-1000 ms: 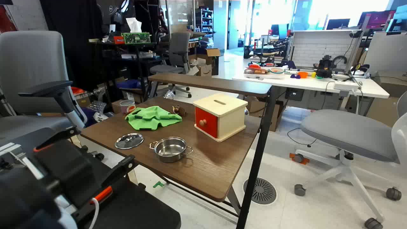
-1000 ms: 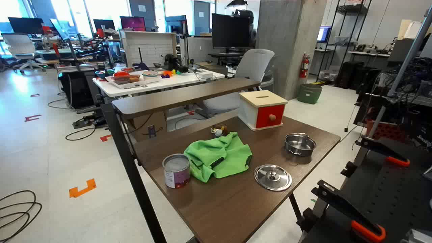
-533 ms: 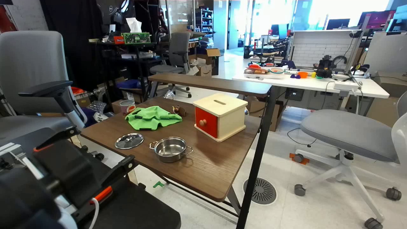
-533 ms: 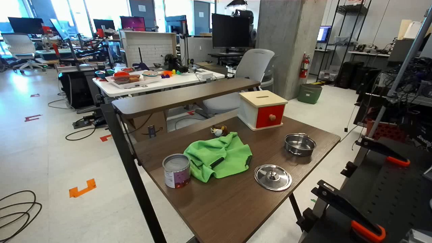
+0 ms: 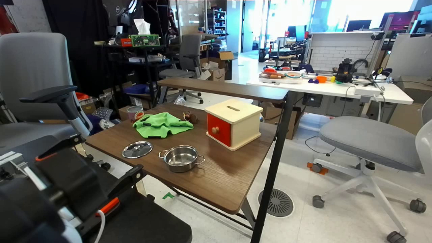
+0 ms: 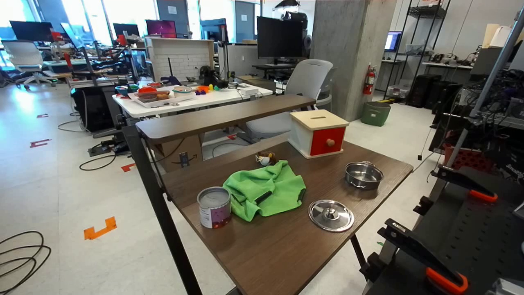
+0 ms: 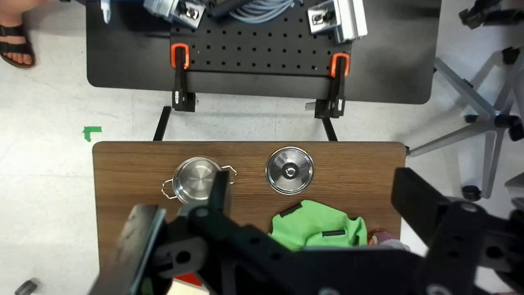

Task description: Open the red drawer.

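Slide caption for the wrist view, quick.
Looking down past the open pincer at a brown table: steel pot, lid, green cloth, and a sliver of red drawer.

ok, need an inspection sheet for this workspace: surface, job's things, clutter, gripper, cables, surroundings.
Surface: brown table, raised shelf along one side.
Job's things: red drawer shut in its wooden box, knob exposed in both exterior views.
Clutter: pot with its lid off beside it, green cloth, tin, small brown item I can't identify.
Gripper: jaws wide apart, holding nothing.
Cables: grey cable coil on the black bench, black cable loops on the floor.
Surroundings: grey chairs, white desk with items on it, someone's sandalled foot near the bench in the wrist view.
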